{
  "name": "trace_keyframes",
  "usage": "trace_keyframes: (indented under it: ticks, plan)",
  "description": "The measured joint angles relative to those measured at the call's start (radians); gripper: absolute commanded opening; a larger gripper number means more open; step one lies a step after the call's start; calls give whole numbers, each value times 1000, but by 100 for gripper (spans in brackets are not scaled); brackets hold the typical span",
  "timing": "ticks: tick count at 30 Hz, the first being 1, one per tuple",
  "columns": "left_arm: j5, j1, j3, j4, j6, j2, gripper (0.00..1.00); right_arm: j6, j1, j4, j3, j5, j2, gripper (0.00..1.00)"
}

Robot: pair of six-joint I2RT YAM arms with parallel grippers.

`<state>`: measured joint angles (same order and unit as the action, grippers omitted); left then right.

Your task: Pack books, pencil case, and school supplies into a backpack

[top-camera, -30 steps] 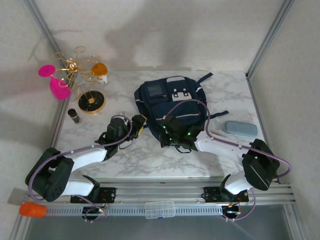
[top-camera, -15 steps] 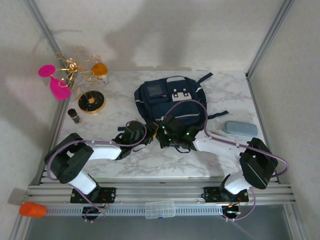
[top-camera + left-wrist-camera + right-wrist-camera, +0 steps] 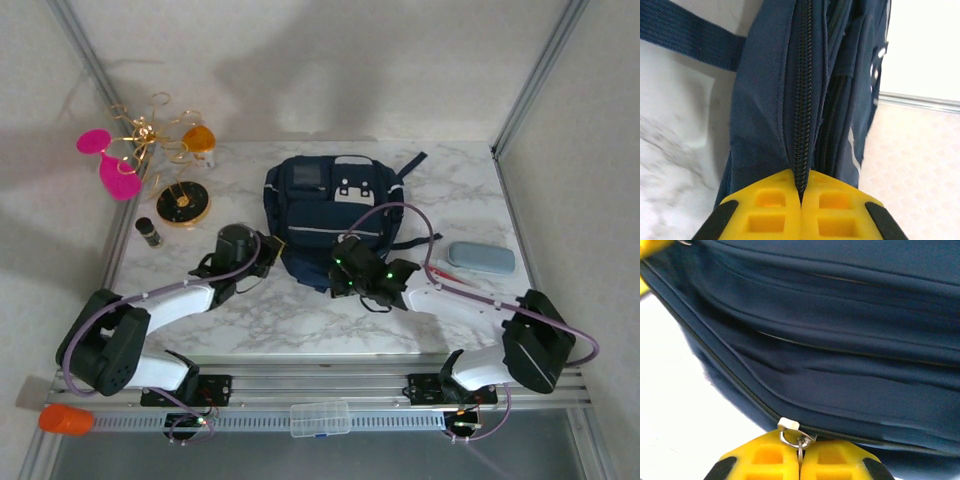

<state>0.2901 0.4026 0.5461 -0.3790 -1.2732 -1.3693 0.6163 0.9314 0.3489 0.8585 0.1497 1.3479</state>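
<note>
Top external view: backpack [image 3: 320, 200] at the middle of the table [image 3: 250, 305], shifted slightly toward the left edge since a second ago | left gripper [image 3: 801, 200]: fingers were apart, now pressed together on the zipper seam [image 3: 803, 125] | right gripper [image 3: 799, 456]: clamped on the zipper pull [image 3: 790, 432], same as before | pencil case [image 3: 481, 258] near right edge, unmoved

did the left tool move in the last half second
Yes, the left tool shifted left, toward the small dark jar, away from the pencil case.
</note>
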Motion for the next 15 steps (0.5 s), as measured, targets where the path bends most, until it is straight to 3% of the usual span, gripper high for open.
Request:
trace_keyframes:
  ticks: [4,5,7,9,13,15]
  plan:
    - [71,-72,3,44,87,-13,0,0,2,18,2,-12,6,0]
    - [80,-77,3,45,103,-14,7,-3,9,33,22,-10,26,0]
    - [80,-89,8,49,128,-14,33,-15,33,67,79,-2,80,0]
    - [71,-98,9,55,144,8,49,-24,60,71,133,-2,135,0]
    - [36,-64,-22,56,127,134,65,-26,77,52,161,-15,174,0]
    - [6,-2,-59,47,85,206,71,-29,77,51,161,-19,176,0]
